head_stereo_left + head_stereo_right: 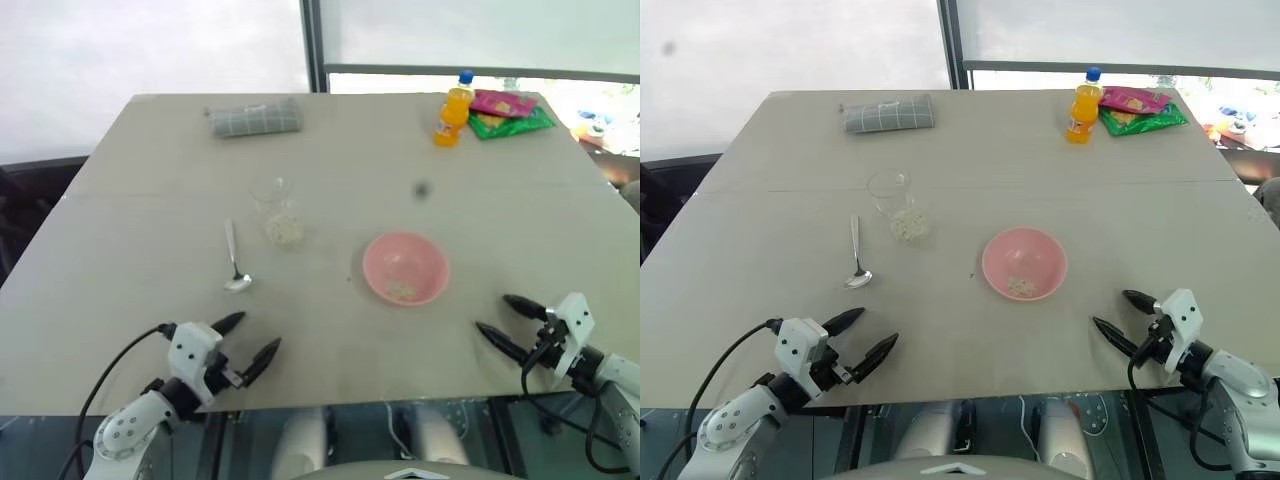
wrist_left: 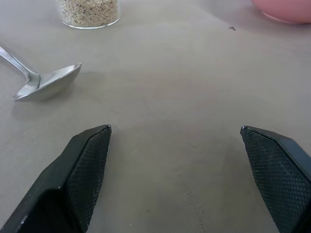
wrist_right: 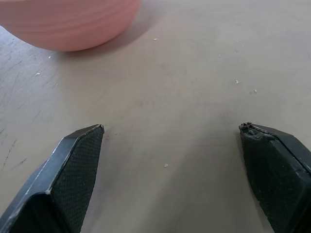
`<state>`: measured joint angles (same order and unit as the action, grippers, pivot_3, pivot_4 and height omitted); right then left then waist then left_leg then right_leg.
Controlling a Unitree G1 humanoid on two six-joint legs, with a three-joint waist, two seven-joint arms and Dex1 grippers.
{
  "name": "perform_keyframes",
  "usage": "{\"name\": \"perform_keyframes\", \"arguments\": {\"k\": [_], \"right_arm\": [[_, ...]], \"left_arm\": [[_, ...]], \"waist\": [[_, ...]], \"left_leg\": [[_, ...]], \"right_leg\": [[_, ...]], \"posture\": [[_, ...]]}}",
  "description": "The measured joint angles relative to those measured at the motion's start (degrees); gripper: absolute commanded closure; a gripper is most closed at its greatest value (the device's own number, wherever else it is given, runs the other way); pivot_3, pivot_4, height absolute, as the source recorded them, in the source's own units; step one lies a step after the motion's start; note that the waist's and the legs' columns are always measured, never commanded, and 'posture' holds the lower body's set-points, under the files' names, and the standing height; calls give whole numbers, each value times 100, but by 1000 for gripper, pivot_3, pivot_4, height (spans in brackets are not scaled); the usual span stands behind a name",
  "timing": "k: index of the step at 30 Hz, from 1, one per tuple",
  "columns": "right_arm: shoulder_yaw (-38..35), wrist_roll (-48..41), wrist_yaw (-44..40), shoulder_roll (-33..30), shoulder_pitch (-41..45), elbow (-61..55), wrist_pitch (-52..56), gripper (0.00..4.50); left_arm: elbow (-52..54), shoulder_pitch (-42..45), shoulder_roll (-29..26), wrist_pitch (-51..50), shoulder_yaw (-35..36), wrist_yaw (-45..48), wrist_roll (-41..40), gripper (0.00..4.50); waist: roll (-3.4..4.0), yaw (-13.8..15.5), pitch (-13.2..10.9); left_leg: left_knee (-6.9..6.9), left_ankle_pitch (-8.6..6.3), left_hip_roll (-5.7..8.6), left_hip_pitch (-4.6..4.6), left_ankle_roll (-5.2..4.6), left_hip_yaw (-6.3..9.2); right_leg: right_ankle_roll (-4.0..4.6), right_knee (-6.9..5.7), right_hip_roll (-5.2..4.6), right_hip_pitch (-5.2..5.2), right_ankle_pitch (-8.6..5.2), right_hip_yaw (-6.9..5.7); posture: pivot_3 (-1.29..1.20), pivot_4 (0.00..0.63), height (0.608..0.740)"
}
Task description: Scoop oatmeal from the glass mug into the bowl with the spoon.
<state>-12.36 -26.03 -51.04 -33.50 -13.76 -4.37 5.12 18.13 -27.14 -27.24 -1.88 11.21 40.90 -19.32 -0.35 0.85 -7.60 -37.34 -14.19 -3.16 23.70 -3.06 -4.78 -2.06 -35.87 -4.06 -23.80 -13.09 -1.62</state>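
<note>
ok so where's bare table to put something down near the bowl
Bare table runs between the spoon and bowl, and between bowl and right gripper. The middle strip beyond the bowl is free too. Tightest: glass mug beside the spoon.

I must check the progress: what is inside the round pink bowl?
Inside the round pink bowl, a small clump of pale beige oat flakes lies near its front. Nothing covers it.

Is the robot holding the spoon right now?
No: the spoon lies flat on the table beside the glass mug, and both sets of jaws are open and empty near the table's front edge.
</note>
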Motion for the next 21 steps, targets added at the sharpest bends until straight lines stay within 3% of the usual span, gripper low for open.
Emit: {"name": "perform_keyframes", "arguments": {"k": [15,21], "right_arm": [[-68,-48,-256,-157,151,201,56,0],[-159,-88,-494,-223,231,329,-8,0]], "left_arm": [[179,-195,176,83,-59,-118,-42,77],[743,-218,320,-399,-89,-408,-239,77]], "waist": [[-3,-6,-2],[-12,-5,-8]], "left_leg": [[-5,1,0,1,-2,-5],[-8,1,0,2,-2,-2]], "right_leg": [[3,0,5,1,2,4],[8,-4,8,5,6,3]], "posture": [[0,150,740],[0,150,740]]}}
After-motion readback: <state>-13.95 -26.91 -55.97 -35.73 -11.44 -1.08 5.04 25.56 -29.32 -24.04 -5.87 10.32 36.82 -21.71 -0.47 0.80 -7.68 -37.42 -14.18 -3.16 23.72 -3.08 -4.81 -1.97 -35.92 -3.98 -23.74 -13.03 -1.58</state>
